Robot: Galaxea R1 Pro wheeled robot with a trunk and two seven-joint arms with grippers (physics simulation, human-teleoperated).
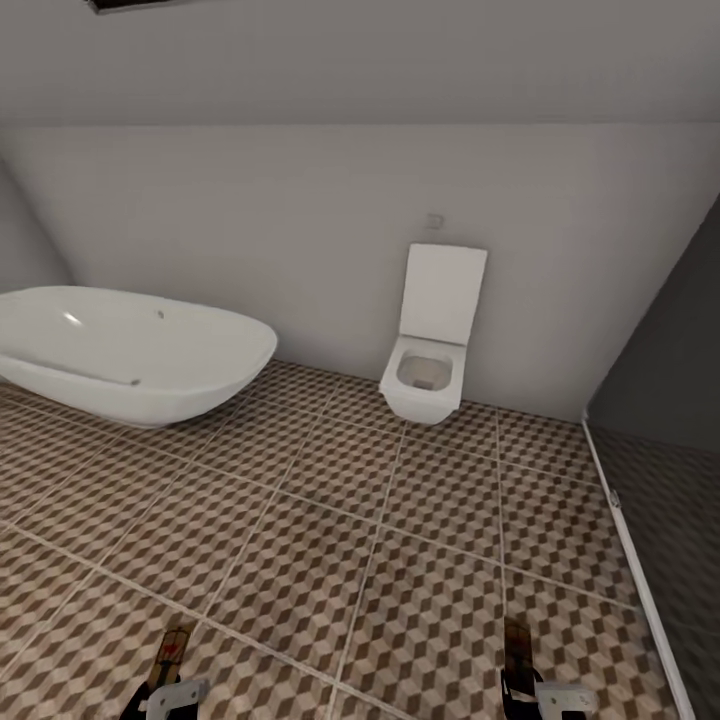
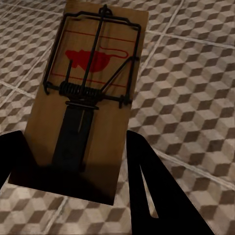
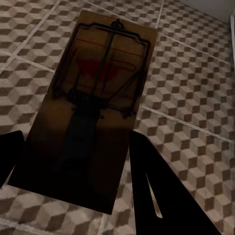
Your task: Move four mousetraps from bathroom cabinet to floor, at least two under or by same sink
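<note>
Mousetraps, one in each of my grippers. In my left wrist view the left mousetrap (image 2: 85,98) is a brown wooden board with a red mouse printed on it, a dark wire bar and a coiled spring across its middle; my left gripper (image 2: 73,171) is closed on its near end, a black finger (image 2: 161,196) pressed against one long edge and the other finger against the opposite edge. My right gripper (image 3: 73,171) has the right mousetrap (image 3: 93,103) clamped the same way, that board lying in shadow so its red print is dim. Both boards are held above the bathroom floor (image 1: 400,540), whose brown-and-beige cube tiles and pale grout lines show beneath them.

From my head camera, the left trap (image 1: 172,650) and the right trap (image 1: 517,650) stick up at the lower edge, well apart from each other, with the gripper bodies just below them. Farther off, a white oval bathtub (image 1: 120,350) stands on the tiles at my left, and a white square toilet (image 1: 430,350) with its lid raised is against the pale back wall (image 1: 300,220). A dark panel (image 1: 670,380) with a white floor strip runs along my right.
</note>
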